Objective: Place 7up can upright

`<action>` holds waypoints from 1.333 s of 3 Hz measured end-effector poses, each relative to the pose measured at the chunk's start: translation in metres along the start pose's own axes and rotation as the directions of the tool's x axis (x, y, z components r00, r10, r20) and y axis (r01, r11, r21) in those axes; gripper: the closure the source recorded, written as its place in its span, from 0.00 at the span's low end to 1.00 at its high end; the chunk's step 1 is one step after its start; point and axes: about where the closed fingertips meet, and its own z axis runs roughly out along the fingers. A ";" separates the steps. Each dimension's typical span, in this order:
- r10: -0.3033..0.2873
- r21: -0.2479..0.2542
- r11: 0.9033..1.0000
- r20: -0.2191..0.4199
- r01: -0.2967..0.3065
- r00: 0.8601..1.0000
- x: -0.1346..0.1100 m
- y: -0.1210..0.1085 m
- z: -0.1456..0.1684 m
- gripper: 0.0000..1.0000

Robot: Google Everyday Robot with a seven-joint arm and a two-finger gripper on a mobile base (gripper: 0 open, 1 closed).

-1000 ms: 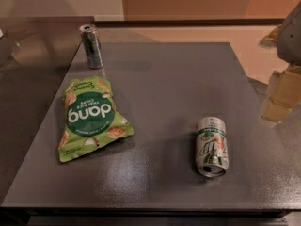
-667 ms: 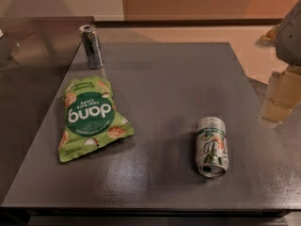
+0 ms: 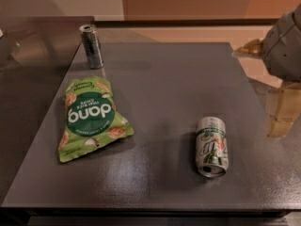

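The 7up can (image 3: 211,146) lies on its side on the dark grey table (image 3: 164,79), at the front right, with its open top facing the front edge. It is silver-white with a green logo. My gripper (image 3: 266,77) is at the right edge of the view, beyond the table's right side and above and to the right of the can. One pale finger (image 3: 281,108) hangs down and the other (image 3: 249,46) points left. They stand apart and hold nothing.
A green "dang" snack bag (image 3: 89,118) lies flat at the left middle. A slim dark grey can (image 3: 91,46) stands upright at the back left. A second dark surface (image 3: 28,79) adjoins on the left.
My gripper has shifted slightly toward the table. The can, the bag and the slim can have not moved.
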 end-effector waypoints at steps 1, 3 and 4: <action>-0.173 -0.020 0.985 0.042 0.174 0.984 -0.013 0.017 0.009 0.00; -0.480 -0.016 0.874 0.135 0.486 0.867 -0.033 0.048 0.024 0.00; -0.608 0.010 0.789 0.168 0.615 0.776 -0.037 0.060 0.030 0.00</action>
